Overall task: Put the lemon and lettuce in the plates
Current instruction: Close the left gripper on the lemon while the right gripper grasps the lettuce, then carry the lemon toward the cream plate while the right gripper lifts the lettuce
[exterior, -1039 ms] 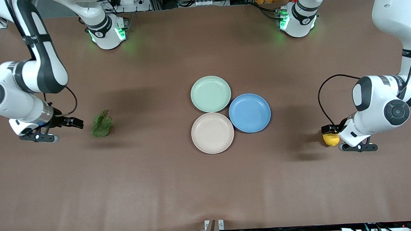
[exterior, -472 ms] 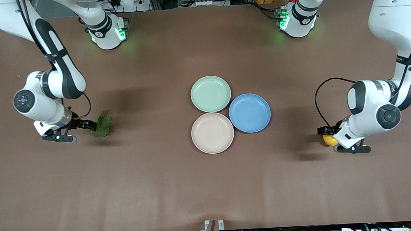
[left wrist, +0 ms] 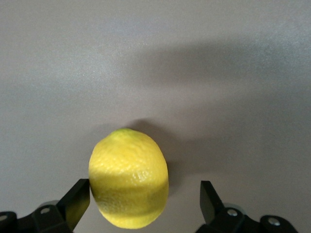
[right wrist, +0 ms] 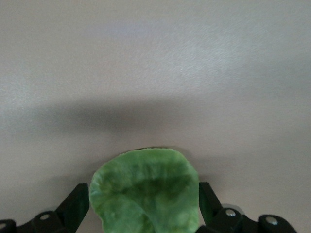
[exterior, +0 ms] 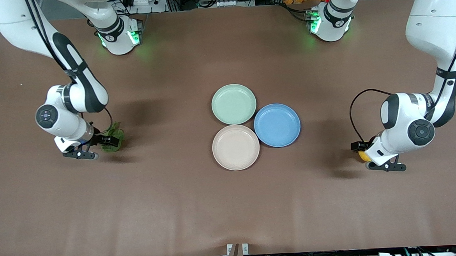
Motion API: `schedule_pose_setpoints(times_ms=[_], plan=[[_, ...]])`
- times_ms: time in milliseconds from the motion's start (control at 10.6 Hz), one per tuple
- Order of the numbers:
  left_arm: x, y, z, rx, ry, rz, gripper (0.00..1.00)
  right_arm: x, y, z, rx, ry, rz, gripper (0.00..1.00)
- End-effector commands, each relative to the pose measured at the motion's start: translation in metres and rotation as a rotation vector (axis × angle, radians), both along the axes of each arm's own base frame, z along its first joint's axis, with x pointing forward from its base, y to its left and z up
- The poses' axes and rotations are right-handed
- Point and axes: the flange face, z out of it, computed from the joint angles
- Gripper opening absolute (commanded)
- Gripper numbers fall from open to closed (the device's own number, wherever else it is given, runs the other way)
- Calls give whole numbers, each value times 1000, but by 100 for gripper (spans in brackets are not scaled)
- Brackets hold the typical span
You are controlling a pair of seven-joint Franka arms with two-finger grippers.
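The lemon [left wrist: 129, 178] lies on the brown table toward the left arm's end. In the front view only a sliver of the lemon [exterior: 364, 156] shows under the left hand. My left gripper [left wrist: 144, 196] is open around it, one finger against its skin, the other apart; in the front view the left gripper [exterior: 360, 150] is low at the table. The lettuce [exterior: 116, 134] lies toward the right arm's end. My right gripper [exterior: 111, 141] is open, with the lettuce [right wrist: 146, 191] between the fingers of the right gripper [right wrist: 143, 199]. The mint plate [exterior: 233, 104] and the beige plate [exterior: 235, 147] are empty at mid-table.
A blue plate [exterior: 277, 125], also empty, touches both other plates on the side toward the left arm. The three plates form a tight cluster. Bare brown table lies between each gripper and the plates.
The right gripper has moved toward the plates and its fingers now flank the lettuce. The left gripper has slid over the lemon, hiding most of it in the front view.
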Motion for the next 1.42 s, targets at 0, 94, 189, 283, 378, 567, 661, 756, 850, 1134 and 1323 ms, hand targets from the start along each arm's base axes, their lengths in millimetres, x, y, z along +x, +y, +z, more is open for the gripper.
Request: schedule_pose_setpoints(times_ms=[0, 94, 189, 283, 378, 567, 661, 756, 850, 1134, 1323], plan=[[5, 3, -9, 34, -18, -27, 100, -11, 4, -24, 11, -6, -27, 100], [4, 3, -10, 35, -16, -29, 100, -13, 5, -26, 11, 0, -25, 100], [4, 2, -14, 42, -11, -39, 100, -14, 4, -26, 11, 2, -28, 100], [3, 3, -16, 51, -9, -45, 100, -14, 4, -26, 11, 3, -33, 87], [3, 3, -16, 50, -9, -46, 95, -14, 4, -27, 11, 7, -34, 70], [3, 4, -17, 52, -6, -46, 60, -14, 4, -22, 10, 8, -68, 45], [3, 4, -17, 53, -7, -47, 34, -14, 3, -20, 9, 15, -77, 40], [4, 3, -15, 53, -12, -49, 12, -14, 3, -20, 9, 19, -77, 33], [7, 1, -10, 52, -21, -49, 0, -14, 3, -19, 9, 18, -80, 23], [20, -14, 31, 43, -91, -65, 0, -13, 3, -8, 7, 38, -84, 0], [28, -44, 66, 6, -145, -104, 0, -11, 2, 14, 5, 50, -85, 0]])
